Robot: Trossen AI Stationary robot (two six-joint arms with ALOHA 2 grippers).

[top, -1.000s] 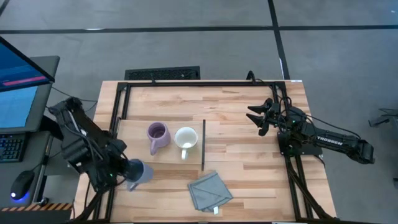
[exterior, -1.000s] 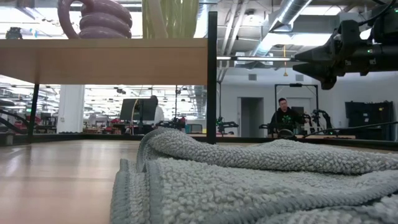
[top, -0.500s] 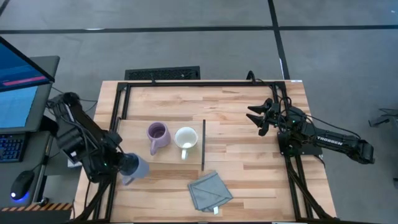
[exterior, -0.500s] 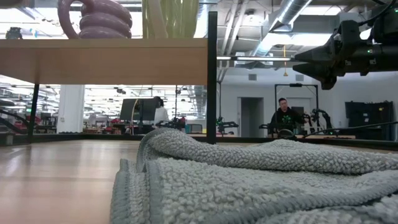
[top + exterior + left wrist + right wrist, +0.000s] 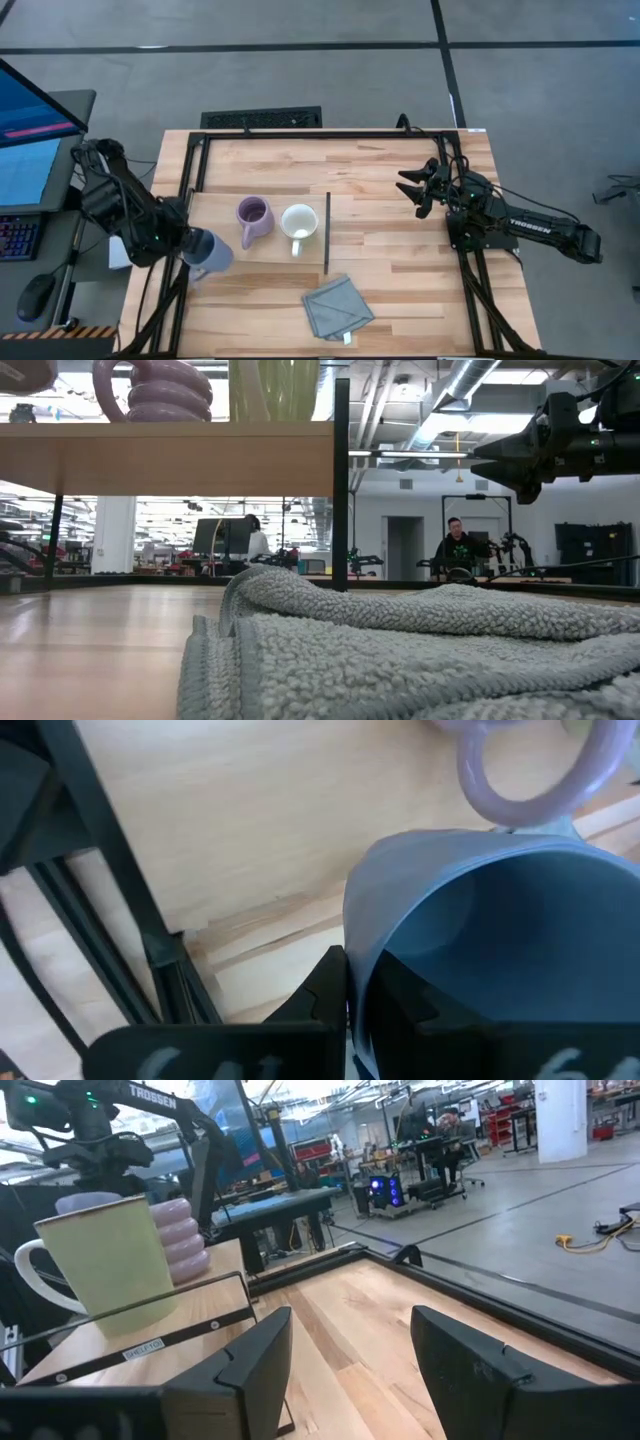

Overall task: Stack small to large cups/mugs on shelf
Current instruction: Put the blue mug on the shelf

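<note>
A purple mug (image 5: 252,215) and a white mug (image 5: 299,222) stand side by side on the light wood shelf (image 5: 215,205), the white one next to its dark upright panel (image 5: 327,232). In the low view both, the purple mug (image 5: 155,390) and the white mug (image 5: 275,385), stand on top of the shelf board (image 5: 165,455). My left gripper (image 5: 185,245) is shut on the blue-grey mug (image 5: 208,252) over the shelf's near left corner. My right gripper (image 5: 412,190) waits open at the table's right, level, pointing at the shelf. My left gripper pinches the blue-grey mug's side wall at the rim (image 5: 352,935), one finger (image 5: 320,995) outside and the other inside the mug. The fingers come from above, slanting down from the table's left. The mug is lifted clear, its mouth toward the wrist camera.
A grey-blue cloth (image 5: 338,305) lies folded near the front edge, below the shelf's panel; it fills the foreground as the cloth (image 5: 400,650) in the low view. Black frame rails (image 5: 190,170) run along the table's left, far and right sides. Bare wood lies between panel and right arm.
My left gripper, still shut on the blue-grey mug, has carried it from near the front left toward the table's far edge and a little left, up to the shelf's near left corner. The mug stays lifted. My right arm has kept still.
</note>
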